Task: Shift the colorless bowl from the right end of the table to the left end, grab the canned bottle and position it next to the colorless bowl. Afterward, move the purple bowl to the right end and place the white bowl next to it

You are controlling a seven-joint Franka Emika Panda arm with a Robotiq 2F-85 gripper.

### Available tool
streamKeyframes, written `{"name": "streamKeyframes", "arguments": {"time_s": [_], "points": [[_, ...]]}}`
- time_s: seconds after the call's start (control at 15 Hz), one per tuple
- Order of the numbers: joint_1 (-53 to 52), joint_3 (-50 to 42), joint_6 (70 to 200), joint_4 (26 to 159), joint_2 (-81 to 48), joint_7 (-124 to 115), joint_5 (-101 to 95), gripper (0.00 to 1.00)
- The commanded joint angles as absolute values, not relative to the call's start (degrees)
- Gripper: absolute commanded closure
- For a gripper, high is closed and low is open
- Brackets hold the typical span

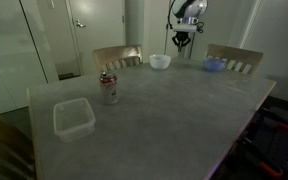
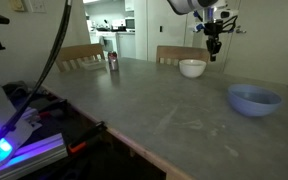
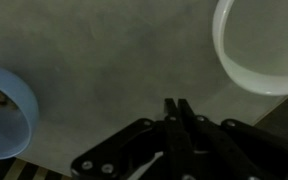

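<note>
**Closed Gripper Hangs Empty Between Two Bowls**

Seen from the wrist view, the gripper (image 3: 177,104) has its fingers pressed together on nothing above the grey table (image 3: 114,50). The purple bowl (image 3: 4,110) sits at the left edge of the frame and the white bowl (image 3: 259,45) at the upper right. In both exterior views the gripper hovers near the top of the frame, above the gap between the two bowls. Only an exterior view takes in the colorless bowl (image 1: 72,118), at lower left, with the canned bottle (image 1: 109,88) standing near it, up and to the right. In an exterior view the canned bottle (image 2: 113,61) appears small at upper centre-left, well apart from the bowls.
</note>
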State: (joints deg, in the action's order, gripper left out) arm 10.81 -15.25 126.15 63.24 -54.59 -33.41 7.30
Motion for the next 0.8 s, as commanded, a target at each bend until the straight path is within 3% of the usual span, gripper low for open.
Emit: {"name": "streamKeyframes", "arguments": {"time_s": [0.0, 0.4, 0.47, 0.53, 0.73], "points": [[13.0, -15.8, 128.4, 67.4, -52.6, -33.5, 8.5, 0.98], [17.4, -13.4, 131.1, 71.0, -53.1, -31.4, 12.8, 0.98], [17.8, -12.7, 130.9, 71.3, -52.8, -30.5, 13.7, 0.66], [17.9, -12.2, 131.0, 71.8, -52.4, -29.8, 14.4, 0.65], [17.6, -10.4, 132.4, 72.6, -51.1, -27.3, 16.3, 0.45]]}}
